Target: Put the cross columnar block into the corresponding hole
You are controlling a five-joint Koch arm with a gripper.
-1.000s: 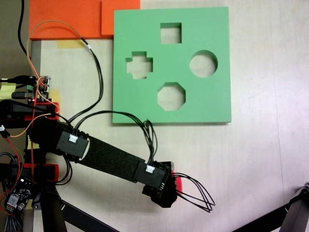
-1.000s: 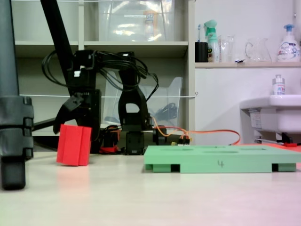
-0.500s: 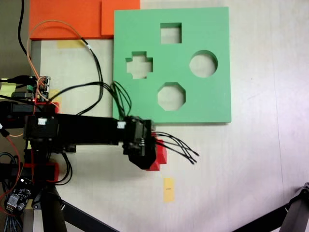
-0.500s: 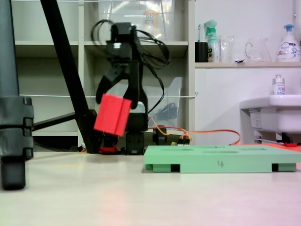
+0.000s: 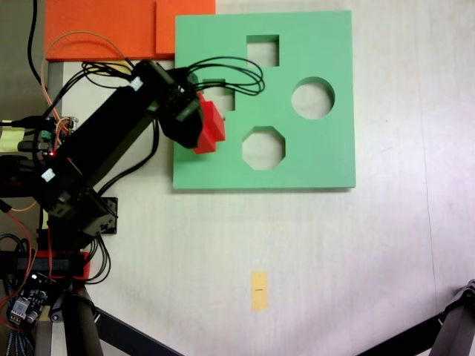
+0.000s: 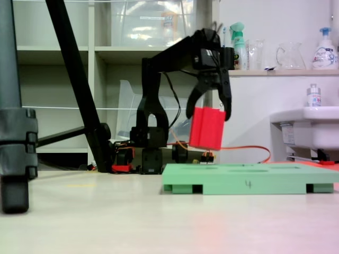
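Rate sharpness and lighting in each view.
In a fixed view from above, light is even and soft, and the red foam cross block looks slightly smeared. In a fixed view at table level, the tabletop foreground is blurry, with a faint pink reflection.

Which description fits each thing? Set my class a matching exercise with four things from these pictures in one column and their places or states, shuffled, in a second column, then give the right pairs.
Things:
1. red cross block
2. green foam board
3. yellow tape strip
4. gripper

Descriptions:
A. lies flat on the table, four cutouts
B. stuck to the bare table, away from the board
C. held in the air above the board
D. clamped around the block's top

Pairs: 1-C, 2-A, 3-B, 4-D
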